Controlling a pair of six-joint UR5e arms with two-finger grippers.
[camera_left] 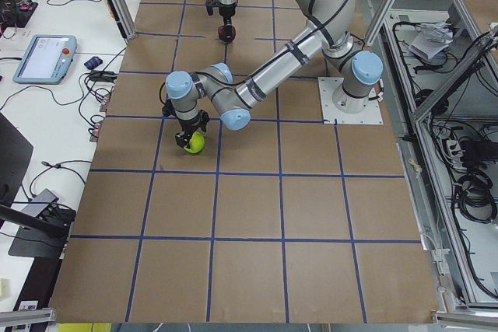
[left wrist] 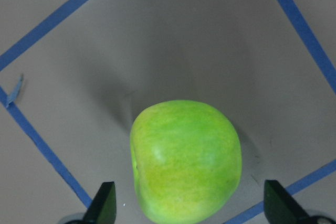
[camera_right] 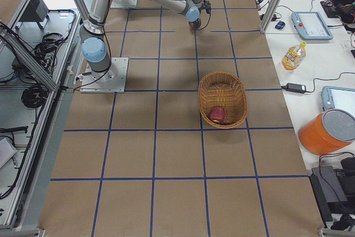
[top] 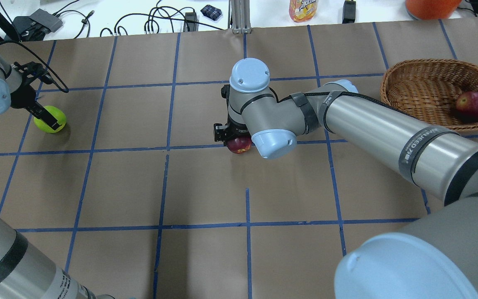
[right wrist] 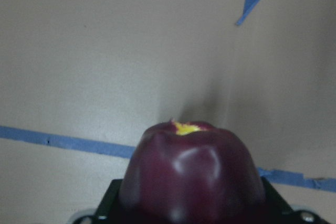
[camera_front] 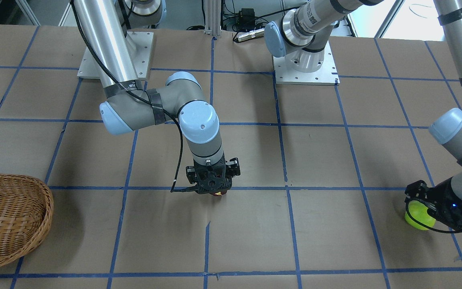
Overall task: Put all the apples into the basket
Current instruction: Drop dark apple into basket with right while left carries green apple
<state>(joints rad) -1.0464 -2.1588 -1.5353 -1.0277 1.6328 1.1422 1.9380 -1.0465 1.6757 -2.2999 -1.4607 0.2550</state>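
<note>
Both arms are brushed silver tubes joined by grey elbow housings, each housing closed by a round, pale blue cap [camera_front: 199,119] with a few small screw dots. A thin black cable [camera_front: 180,148] runs down the right arm [camera_front: 110,44], strapped on with bands of black tape [camera_front: 123,87]. The left arm [camera_front: 461,40] wears black bands with pale lettering too small to read surely. Each arm stands on a square silver base plate [camera_front: 324,74] with screw holes along its edges. The right gripper [camera_front: 216,192] is black, open-framed metal. So is the left gripper [camera_front: 419,212], with a tiny blue light [camera_front: 454,206] on its body.
</note>
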